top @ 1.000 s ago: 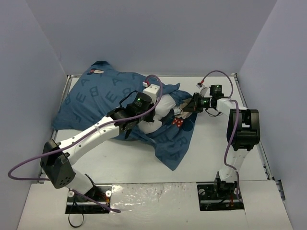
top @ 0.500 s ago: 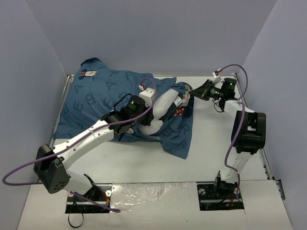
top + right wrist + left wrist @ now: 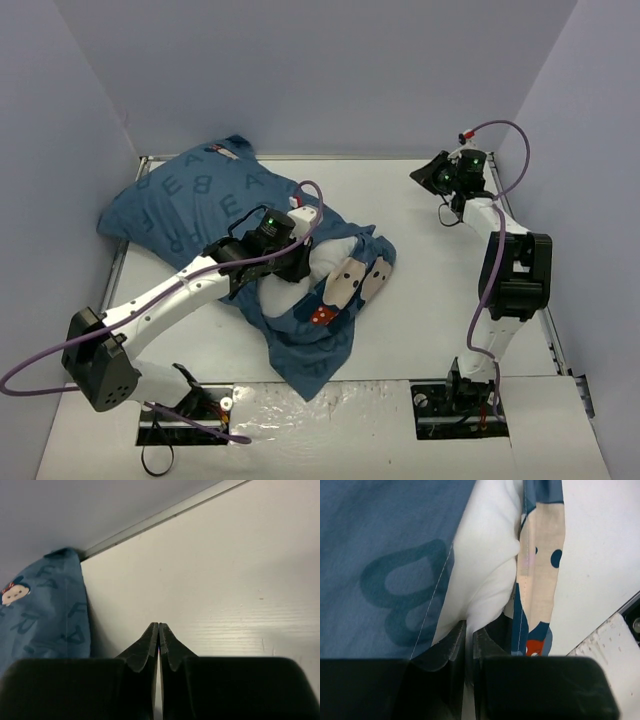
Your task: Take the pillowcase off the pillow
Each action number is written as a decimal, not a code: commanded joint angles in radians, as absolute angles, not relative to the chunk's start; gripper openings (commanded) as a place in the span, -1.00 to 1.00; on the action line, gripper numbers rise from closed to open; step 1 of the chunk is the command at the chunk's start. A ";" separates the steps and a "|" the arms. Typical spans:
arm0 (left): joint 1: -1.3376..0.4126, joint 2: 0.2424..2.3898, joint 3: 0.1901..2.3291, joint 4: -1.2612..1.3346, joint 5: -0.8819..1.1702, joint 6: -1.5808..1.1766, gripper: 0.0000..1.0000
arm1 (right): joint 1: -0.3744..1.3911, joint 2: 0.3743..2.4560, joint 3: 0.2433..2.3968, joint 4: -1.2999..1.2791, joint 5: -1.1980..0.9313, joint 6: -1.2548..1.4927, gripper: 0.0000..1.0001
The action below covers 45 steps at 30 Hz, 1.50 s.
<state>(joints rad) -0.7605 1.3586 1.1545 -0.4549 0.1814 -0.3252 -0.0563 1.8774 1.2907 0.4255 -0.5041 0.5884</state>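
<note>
Left gripper [image 3: 469, 630] pinches plump white pillow [image 3: 487, 575].
Clamped jaws likely pull it from the dark teal-blue lettered fabric pillowcase [image 3: 390, 555] beside them; right gripper [image 3: 158, 626] closed, empty.

Robot lab cell: plain bluish walls [image 3: 300, 70] around white table [image 3: 430, 300].

The right half of the desk [image 3: 430, 300] lies bare from mid-frame towards the right wall [image 3: 590, 200], so a hand could pass freely there. Only the right arm [image 3: 512, 270] stands along that edge, with the right hand [image 3: 418, 177] pinched shut and empty at upper right. The upper left and centre are blocked by the bulging pillowcase [image 3: 190, 200], its loose end trailing to lower centre, and by the pillow [image 3: 335, 252]. The left arm [image 3: 170, 295] bars the lower left, and the left hand [image 3: 469, 642] is clamped on the pillow.
</note>
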 commanded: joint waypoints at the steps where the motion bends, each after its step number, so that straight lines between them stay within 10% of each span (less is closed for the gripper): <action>1: -0.758 1.270 1.169 -0.511 0.197 -0.298 -0.95 | -0.038 1.868 1.341 0.351 -0.472 0.555 -1.00; 6: -0.755 1.285 1.170 -0.482 0.144 -0.324 -0.95 | 0.064 1.783 1.371 0.261 -1.020 0.319 -0.39; 14: -0.756 1.394 1.189 -0.365 0.110 -0.391 -0.95 | 0.201 1.563 1.247 -0.204 -0.737 0.153 -0.02; 20: -0.759 1.524 1.252 -0.273 0.089 -0.477 -0.95 | 0.255 1.422 1.221 -0.290 -0.401 0.353 0.71; 38: -0.813 1.678 1.387 -0.150 0.075 -0.548 -0.95 | 0.308 1.646 1.236 -0.045 -0.192 0.617 0.26; 45: -0.810 1.605 1.348 -0.170 0.031 -0.538 -0.95 | 0.284 1.795 1.284 -0.112 -0.005 0.623 -0.41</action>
